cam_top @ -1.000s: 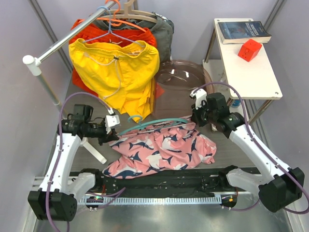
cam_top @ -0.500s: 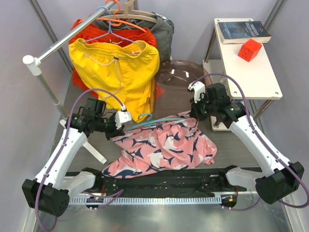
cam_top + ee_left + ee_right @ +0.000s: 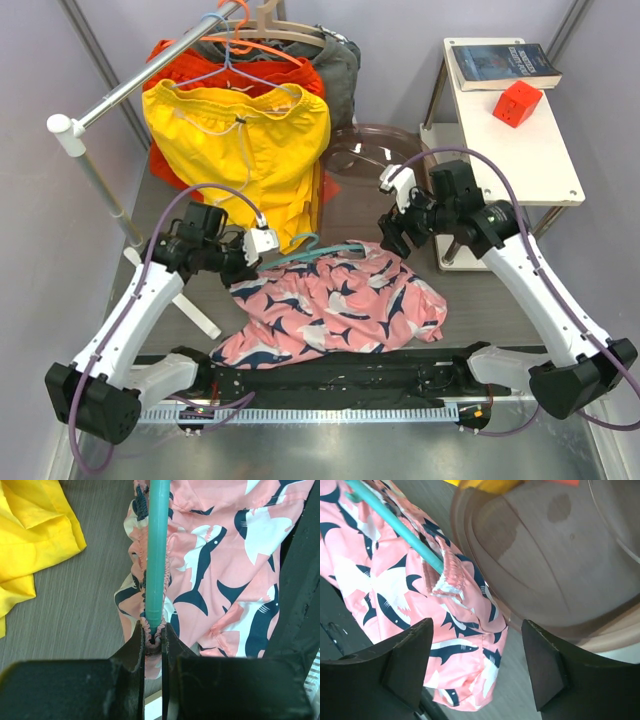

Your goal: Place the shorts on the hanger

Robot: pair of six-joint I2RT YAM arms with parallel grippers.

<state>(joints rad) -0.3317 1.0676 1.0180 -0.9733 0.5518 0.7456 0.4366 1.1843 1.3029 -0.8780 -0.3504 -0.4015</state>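
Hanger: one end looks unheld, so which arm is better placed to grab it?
Right: the right gripper is open facing that hanger end; the left gripper is shut on the other end.

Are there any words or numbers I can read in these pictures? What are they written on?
Book on the white side table: pale lettering on its dark cover, too small and blurred to read.
Shorts: only shark pictures, no words.
Red block: no readable marks.
Nothing else shows readable text.
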